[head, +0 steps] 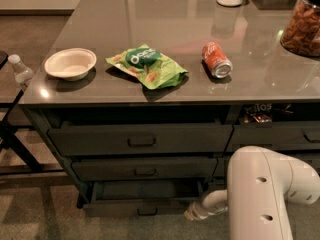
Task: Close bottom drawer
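Note:
The bottom drawer (142, 207) is the lowest of the left stack, dark grey-green with a low flat front and a small dark bar handle (147, 212). It stands pulled out, its dark inside showing above the front. My gripper (191, 214) reaches from the white arm (260, 194) at the lower right and sits at the drawer front's right end, touching or very close to it.
Two closed wide drawers (142, 141) sit above. On the countertop (165, 19) lie a white bowl (70, 63), a green chip bag (147, 66), a red soda can (216, 60) and a jar of nuts (302, 26). A water bottle (20, 70) stands at left.

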`<state>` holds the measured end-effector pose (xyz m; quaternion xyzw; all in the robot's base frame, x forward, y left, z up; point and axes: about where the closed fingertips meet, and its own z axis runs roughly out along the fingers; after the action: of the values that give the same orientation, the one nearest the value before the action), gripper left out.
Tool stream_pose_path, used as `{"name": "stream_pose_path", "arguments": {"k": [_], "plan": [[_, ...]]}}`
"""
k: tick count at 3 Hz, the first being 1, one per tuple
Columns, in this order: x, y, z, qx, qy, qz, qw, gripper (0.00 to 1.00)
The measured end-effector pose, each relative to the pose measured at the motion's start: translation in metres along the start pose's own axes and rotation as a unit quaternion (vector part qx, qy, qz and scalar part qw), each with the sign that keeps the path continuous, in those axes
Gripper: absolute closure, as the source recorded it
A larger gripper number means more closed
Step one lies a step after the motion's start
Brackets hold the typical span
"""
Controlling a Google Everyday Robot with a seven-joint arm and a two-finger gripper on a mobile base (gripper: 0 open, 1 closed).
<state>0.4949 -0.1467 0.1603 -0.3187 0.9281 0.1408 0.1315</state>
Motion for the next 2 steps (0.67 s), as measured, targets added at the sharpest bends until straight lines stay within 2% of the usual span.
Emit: {"name": "stream_pose_path", "arguments": {"k": [1,2], "plan": [[0.000,0.000,0.000,0.000,0.000,0.000,1.0000,1.00],[-0.010,-0.010,0.002,0.011,-0.008,-0.004,0.9999,1.00]]}}
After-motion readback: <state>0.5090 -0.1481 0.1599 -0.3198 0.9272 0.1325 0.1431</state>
